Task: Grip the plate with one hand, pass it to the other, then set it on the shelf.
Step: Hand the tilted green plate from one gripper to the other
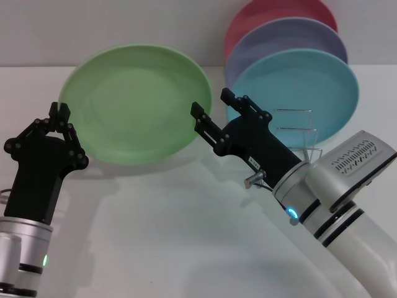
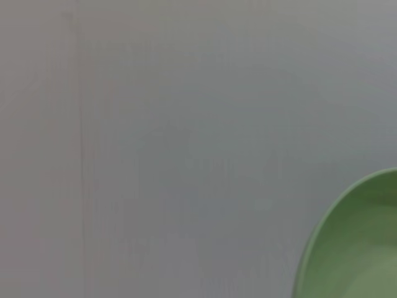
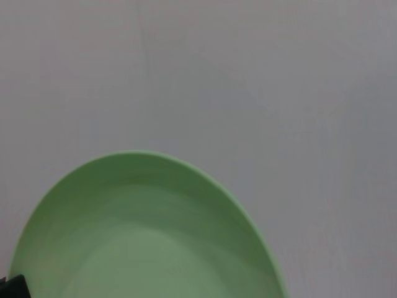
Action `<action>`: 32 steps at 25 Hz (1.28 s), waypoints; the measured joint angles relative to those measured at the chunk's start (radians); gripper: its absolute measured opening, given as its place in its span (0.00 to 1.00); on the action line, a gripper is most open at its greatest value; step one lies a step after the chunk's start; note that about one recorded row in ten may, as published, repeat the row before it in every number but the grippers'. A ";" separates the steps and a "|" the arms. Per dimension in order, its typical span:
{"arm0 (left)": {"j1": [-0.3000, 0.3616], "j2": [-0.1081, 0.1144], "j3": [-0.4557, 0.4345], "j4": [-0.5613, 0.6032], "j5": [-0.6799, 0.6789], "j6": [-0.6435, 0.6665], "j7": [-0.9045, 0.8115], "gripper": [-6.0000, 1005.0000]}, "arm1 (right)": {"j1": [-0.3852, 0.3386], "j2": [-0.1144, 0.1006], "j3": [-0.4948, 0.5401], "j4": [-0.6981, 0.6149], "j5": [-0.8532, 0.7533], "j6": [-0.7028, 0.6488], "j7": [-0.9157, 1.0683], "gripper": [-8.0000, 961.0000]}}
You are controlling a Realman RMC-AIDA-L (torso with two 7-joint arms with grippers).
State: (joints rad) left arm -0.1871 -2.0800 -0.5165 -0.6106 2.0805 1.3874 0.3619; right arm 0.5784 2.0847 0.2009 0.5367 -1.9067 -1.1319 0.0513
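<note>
The light green plate [image 1: 136,102] hangs tilted above the white table between my two grippers. My left gripper [image 1: 59,112] is shut on the plate's left rim. At the opposite rim my right gripper [image 1: 214,105] stands open, one finger in front of the plate and the other past its edge. A part of the plate [image 2: 360,248] shows in the left wrist view, and part of the plate [image 3: 142,236] shows in the lower left of the right wrist view. The silver wire shelf [image 1: 301,130] stands behind my right gripper.
A turquoise plate [image 1: 310,87], a lavender plate [image 1: 291,37] and a red plate [image 1: 273,12] stand upright in the shelf at the back right. White table [image 1: 173,211] stretches under both arms.
</note>
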 joint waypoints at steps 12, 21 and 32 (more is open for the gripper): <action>0.000 0.000 0.005 0.007 -0.002 -0.001 0.006 0.08 | -0.002 0.003 0.001 0.006 0.003 0.016 0.006 0.46; 0.003 0.000 0.010 0.014 -0.005 -0.006 0.006 0.08 | -0.006 0.003 0.009 0.014 0.003 0.024 0.006 0.40; -0.006 0.000 0.010 0.024 -0.013 -0.011 -0.005 0.09 | -0.006 0.003 0.008 0.020 0.001 0.027 0.007 0.40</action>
State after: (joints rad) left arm -0.1928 -2.0801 -0.5067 -0.5870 2.0677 1.3768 0.3570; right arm 0.5725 2.0877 0.2087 0.5571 -1.9057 -1.1045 0.0583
